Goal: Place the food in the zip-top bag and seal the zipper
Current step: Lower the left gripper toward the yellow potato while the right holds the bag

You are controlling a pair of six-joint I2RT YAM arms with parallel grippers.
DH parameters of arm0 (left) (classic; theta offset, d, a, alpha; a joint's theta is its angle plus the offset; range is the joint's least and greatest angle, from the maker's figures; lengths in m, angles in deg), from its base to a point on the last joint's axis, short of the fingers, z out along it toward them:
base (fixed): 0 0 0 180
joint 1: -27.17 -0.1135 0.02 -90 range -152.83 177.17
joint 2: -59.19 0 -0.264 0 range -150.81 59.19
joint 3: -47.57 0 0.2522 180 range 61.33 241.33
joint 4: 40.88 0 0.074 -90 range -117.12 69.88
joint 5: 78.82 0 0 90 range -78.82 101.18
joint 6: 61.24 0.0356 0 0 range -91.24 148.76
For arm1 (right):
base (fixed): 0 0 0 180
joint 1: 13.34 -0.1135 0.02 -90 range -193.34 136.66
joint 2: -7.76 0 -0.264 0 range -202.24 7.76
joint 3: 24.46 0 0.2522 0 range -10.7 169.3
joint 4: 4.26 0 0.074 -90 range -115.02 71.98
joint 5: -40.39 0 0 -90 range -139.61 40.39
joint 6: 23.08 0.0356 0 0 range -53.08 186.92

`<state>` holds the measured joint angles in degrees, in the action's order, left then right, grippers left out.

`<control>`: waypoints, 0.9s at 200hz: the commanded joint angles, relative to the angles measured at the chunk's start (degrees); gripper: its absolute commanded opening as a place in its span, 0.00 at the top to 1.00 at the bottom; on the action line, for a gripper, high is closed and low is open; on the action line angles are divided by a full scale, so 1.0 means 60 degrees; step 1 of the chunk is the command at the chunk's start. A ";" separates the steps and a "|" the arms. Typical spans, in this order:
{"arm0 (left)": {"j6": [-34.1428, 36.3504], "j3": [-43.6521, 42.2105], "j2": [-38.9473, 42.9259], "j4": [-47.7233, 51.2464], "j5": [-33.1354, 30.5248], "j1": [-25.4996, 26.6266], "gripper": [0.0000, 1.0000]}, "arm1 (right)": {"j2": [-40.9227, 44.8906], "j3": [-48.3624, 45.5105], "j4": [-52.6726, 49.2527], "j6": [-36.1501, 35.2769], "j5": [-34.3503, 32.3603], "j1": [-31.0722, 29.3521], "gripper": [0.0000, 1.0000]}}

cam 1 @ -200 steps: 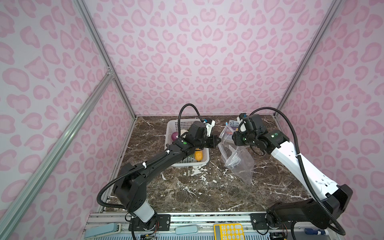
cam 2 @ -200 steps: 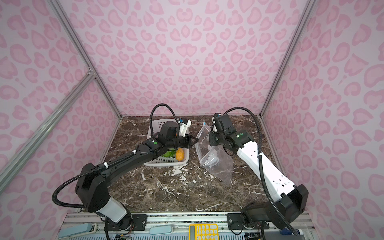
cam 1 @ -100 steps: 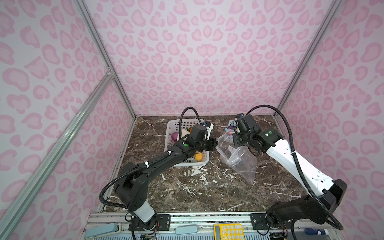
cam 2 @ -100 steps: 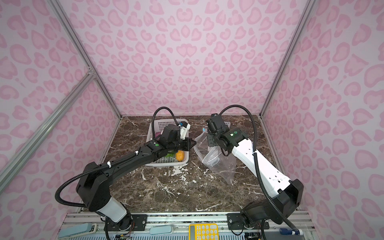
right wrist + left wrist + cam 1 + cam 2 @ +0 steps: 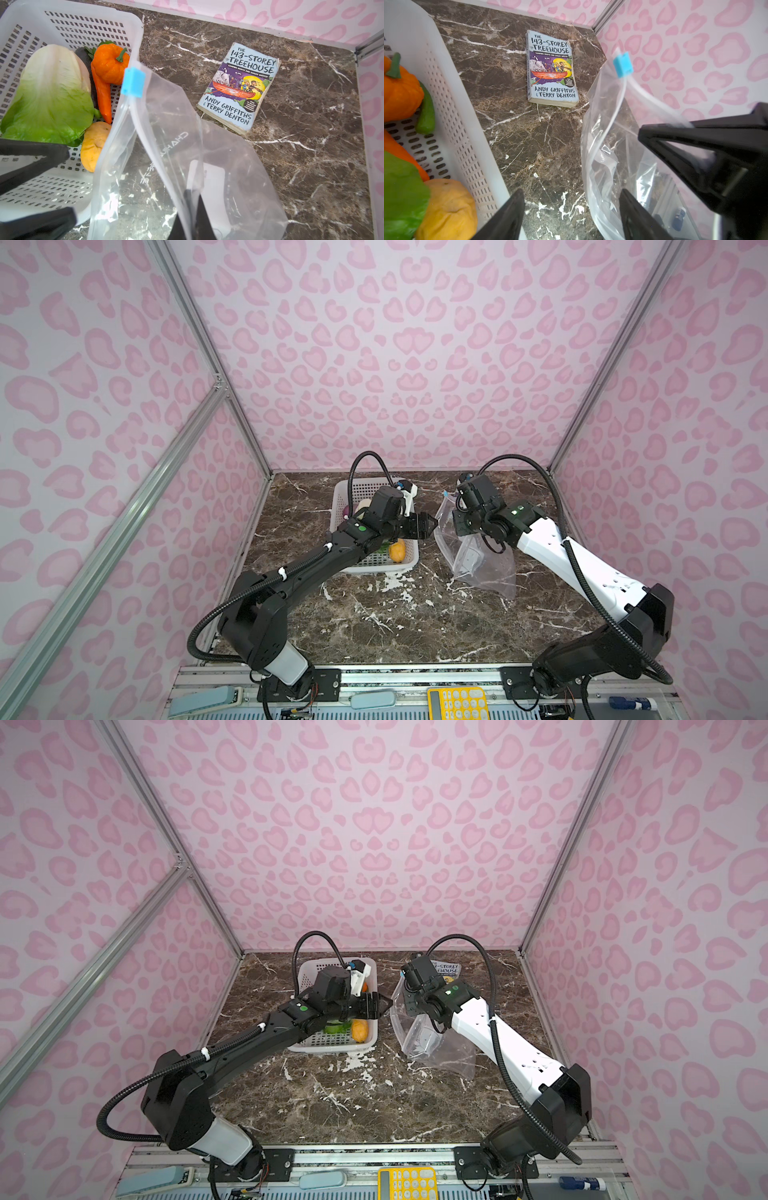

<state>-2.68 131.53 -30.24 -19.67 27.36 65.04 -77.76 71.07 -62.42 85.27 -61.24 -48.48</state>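
- Okay so I'm using the white basket (image 5: 360,570) as the landmark; it's sitting toward the back of the marble table (image 5: 374,626)
- All the food I can spot is lying inside the basket: the cabbage (image 5: 52,93) is hogging most of it, the pumpkin (image 5: 108,62) is sitting at the far end, and the carrot (image 5: 102,97) is lying between those two
- A potato (image 5: 93,145) is resting at the near end against the right-hand wall, and the small green piece (image 5: 426,112) is poking out next to the pumpkin
- A bit of purple onion (image 5: 345,512) is peeking out from behind the left arm on the basket's left side
- The zip-top bag (image 5: 482,568) is hanging just right of the basket, with its bottom end trailing down onto the marble
- The right gripper (image 5: 192,199) is pinching one lip of the bag's mouth, jaws clamped together on the plastic, and is holding that edge up in the air
- The zipper (image 5: 617,108) is splitting into two strips from the blue slider (image 5: 133,83), so the mouth is gaping; the slider is sitting at the corner level with the basket's far end
- The left gripper (image 5: 571,193) is hovering over the basket's right-hand wall with its jaws spread wide, gripping nothing, tips pointing at the bag's side; whether they're touching it I can't tell
- A paperback book (image 5: 552,68) is lying flat farther right of the basket, past the bag and near the back wall
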 commanded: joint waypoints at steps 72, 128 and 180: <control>0.0345 -0.0531 0.0644 0.0921 -0.0022 -0.1228 0.33 | 0.0244 -0.0622 0.0884 0.0301 0.0379 0.0146 1.00; 0.0084 -0.0185 -0.0696 0.0303 -0.0134 -0.1228 0.42 | 0.0444 -0.0976 0.0926 0.0385 0.0523 0.0202 1.00; -0.0106 0.0357 -0.2122 0.0331 -0.0364 -0.1228 0.45 | 0.0658 -0.1251 0.0984 0.0449 0.0446 0.0216 1.00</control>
<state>-2.73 132.60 -40.62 -16.94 26.18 57.76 -74.26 64.26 -57.61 87.30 -58.18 -47.21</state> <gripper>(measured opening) 0.545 0.060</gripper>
